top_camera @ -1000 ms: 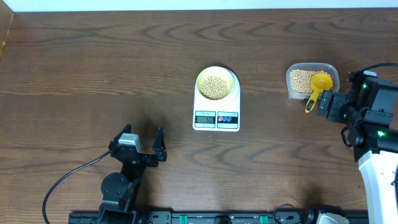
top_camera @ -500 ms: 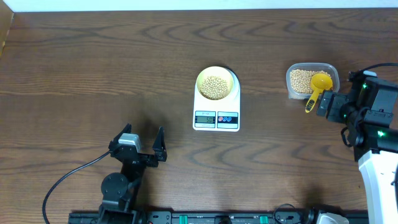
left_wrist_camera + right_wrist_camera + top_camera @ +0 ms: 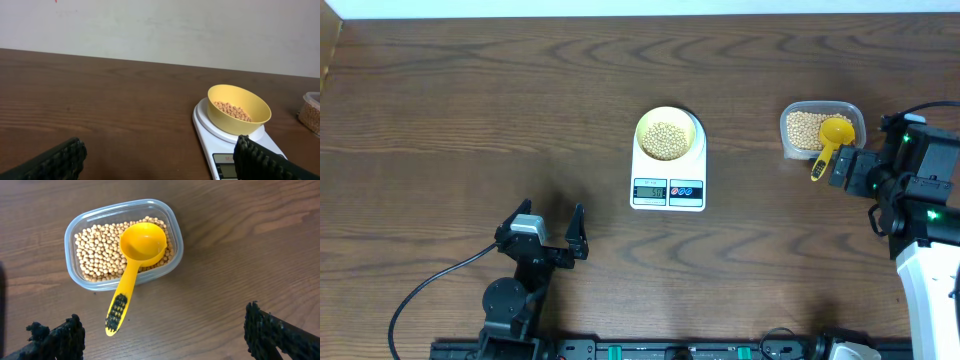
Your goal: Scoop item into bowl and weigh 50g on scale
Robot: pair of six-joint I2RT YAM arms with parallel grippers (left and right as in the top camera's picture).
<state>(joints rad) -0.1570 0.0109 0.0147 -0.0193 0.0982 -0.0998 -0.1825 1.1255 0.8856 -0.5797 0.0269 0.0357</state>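
**Left gripper [image 3: 544, 232] and right gripper [image 3: 165, 337] both wide open, holding nothing**

Left gripper hovered at the near edge of the table [image 3: 470, 100], well apart from the work, jaws spread and pointed toward the scale [image 3: 642, 170]. Looked parked, out of the way.

Right gripper hovered just beside the tub [image 3: 175, 235], jaws spread either side of the scoop [image 3: 137, 255] handle but not touching it. My read: the scoop was dropped back there so no extra load sat on the scale during the reading.

Scoop lay with its cup on the beans [image 3: 97, 255] in the tub and its handle over the tub's near rim, tip sticking out above the table. Cup looked empty.

Bowl [image 3: 235, 120] stood upright on the scale's platform, at the far end from the display [image 3: 650, 191], so the bowl didn't cover the readout. A shallow layer of beans covered its bottom, well below the rim.

Judgement: scooping seemed done or paused, and the weight check was the step in hand.

Writing: display showed digits, the first a 5, the rest hard to read. Two coloured buttons [image 3: 686, 190] sat beside it, labels illegible. No brand visible on scale, tub or scoop.
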